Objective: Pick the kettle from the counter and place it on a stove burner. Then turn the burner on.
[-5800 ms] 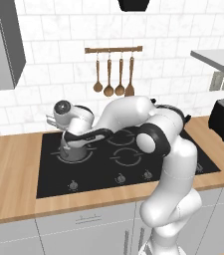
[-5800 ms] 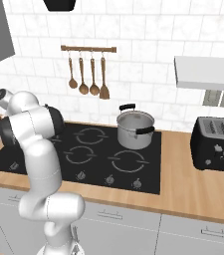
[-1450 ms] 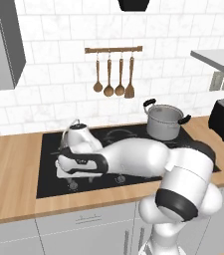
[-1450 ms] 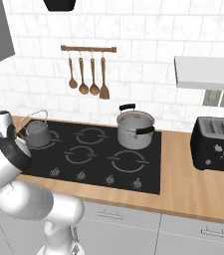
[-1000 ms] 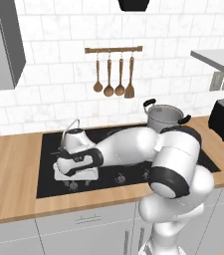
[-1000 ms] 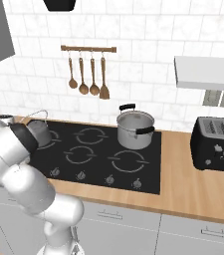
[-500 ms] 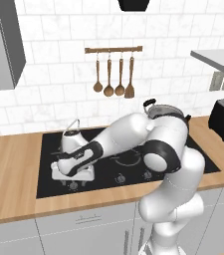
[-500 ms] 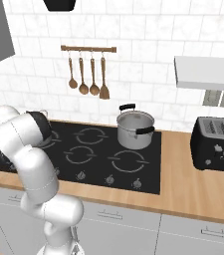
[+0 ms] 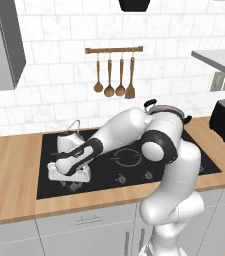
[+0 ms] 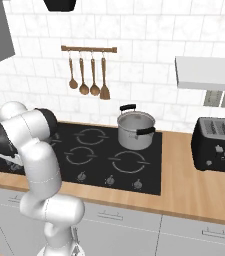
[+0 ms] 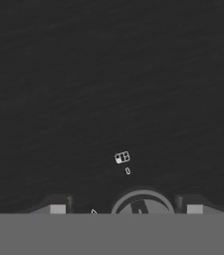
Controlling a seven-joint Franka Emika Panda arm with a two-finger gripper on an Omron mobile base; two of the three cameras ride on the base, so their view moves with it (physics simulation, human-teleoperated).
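The kettle (image 9: 70,141) stood on the black cooktop (image 9: 194,159) at its rear left, over a burner marking it largely hid, so the placing appeared complete and the step in hand was judged to be turning the burner on. The gripper (image 9: 68,174) lay low over the cooktop's front left, just in front of the kettle and apart from it, with nothing held. In the hand view the two fingertips (image 11: 57,208) sat well apart at either side of a round knob (image 11: 142,204) that lay between them at the bottom edge, with small white markings (image 11: 122,158) printed on the glass just beyond; the fingers were spread and not yet closed on it. Whether they touched the knob could not be told. The next move would call for closing on that knob, or pressing against it, and turning it; whether this knob governs the burner under the kettle could not be confirmed. A slip off the low knob seemed the chief risk. Further knobs (image 10: 107,180) ran along the cooktop's front edge, and ring markings (image 10: 128,162) showed elsewhere on the glass. A silver pot (image 10: 136,131) occupied the rear right burner. The cooktop was set into the wood counter (image 10: 199,190), with a black toaster (image 10: 219,144) to the right. White tiles formed the wall, where wooden utensils (image 9: 114,78) hung from a rail, and grey cabinet fronts (image 9: 79,230) ran below the counter.
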